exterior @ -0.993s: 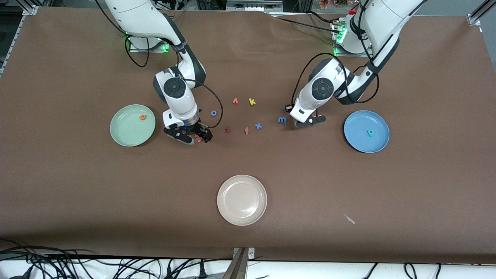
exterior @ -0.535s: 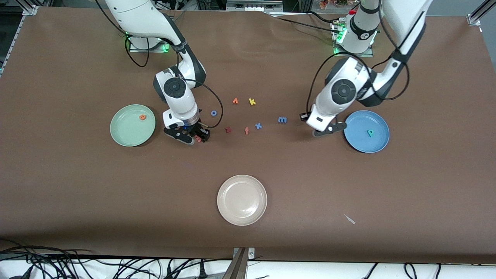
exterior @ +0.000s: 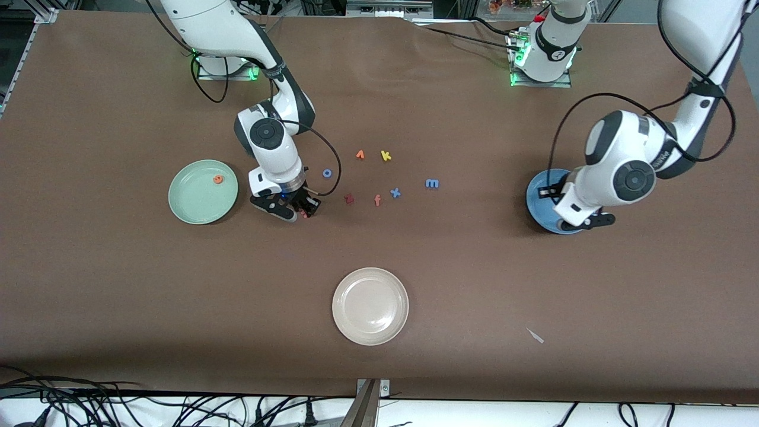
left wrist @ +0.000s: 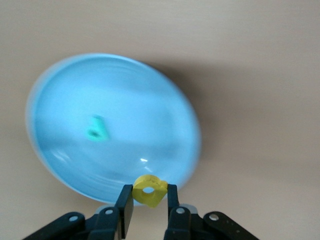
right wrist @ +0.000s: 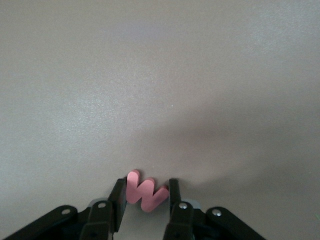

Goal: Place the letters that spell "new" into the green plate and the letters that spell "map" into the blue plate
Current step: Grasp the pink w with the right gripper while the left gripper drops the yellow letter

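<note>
Brown table [exterior: 118,296] has lots of bare room near the front camera, with three plates on it: a green plate [exterior: 190,204] holding the orange e [exterior: 219,179], a blue plate [exterior: 536,198] holding the teal p [left wrist: 96,128], and a white plate [exterior: 370,305]. Seven loose letters lie in the middle: m [exterior: 432,184], o [exterior: 327,173], x [exterior: 395,192], k [exterior: 385,155], f [exterior: 377,200], z and an orange one. The right gripper [right wrist: 145,196], low beside the green plate, is clamped on the pink w [right wrist: 145,194], and the left gripper [left wrist: 149,196], over the blue plate's edge, pinches the yellow a [left wrist: 149,190].
</note>
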You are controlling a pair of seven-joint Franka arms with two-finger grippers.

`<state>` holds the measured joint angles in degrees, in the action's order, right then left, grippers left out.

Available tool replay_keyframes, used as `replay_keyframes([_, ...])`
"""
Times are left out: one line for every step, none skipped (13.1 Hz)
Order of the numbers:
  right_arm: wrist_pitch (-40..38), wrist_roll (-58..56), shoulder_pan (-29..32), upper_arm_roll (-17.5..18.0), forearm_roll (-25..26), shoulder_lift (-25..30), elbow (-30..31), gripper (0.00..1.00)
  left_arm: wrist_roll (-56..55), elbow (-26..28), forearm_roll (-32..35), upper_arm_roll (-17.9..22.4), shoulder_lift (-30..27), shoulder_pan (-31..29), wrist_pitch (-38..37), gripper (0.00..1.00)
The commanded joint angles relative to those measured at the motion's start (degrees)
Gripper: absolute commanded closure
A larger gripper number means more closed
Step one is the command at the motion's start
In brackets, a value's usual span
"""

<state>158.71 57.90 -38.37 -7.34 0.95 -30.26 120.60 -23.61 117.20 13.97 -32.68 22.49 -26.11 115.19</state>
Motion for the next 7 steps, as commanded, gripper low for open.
replay_keyframes([0.73,-0.24,-0.39,-0.4,0.19,0.28,0.25,0.8,1.02,-1.18,7.63,-0.55,7.02,-3.5,2.39,0.86])
replay_keyframes([0.73,-0.94,-0.39,-0.83,0.28,0.37,-0.01,0.79,1.1,-1.18,8.18,-0.63,8.44,-4.64,3.71,0.85])
replay_keyframes([0.47,-2.34,-0.39,-1.18,0.28,0.55,-0.53,0.79,1.11,-1.18,8.18,-0.55,9.15,-4.74,4.16,0.81])
replay_keyframes([0.38,-2.78,-0.39,-1.45,0.28,0.72,-0.63,0.79,1.02,-1.18,8.18,-0.63,9.24,-4.74,4.16,0.74])
replay_keyframes([0.29,-2.88,-0.39,-1.54,0.28,0.98,-0.63,0.79,1.02,-1.27,7.75,-0.72,9.16,-4.74,4.16,0.74])
replay_keyframes([0.29,-2.96,-0.39,-1.63,0.28,1.25,-0.63,0.79,1.02,-1.27,7.39,-0.72,8.98,-4.74,4.16,0.74])
replay_keyframes([0.11,-3.05,-0.39,-1.89,0.36,1.51,-0.63,0.78,0.93,-1.36,7.22,-0.9,8.89,-4.74,4.16,0.74])
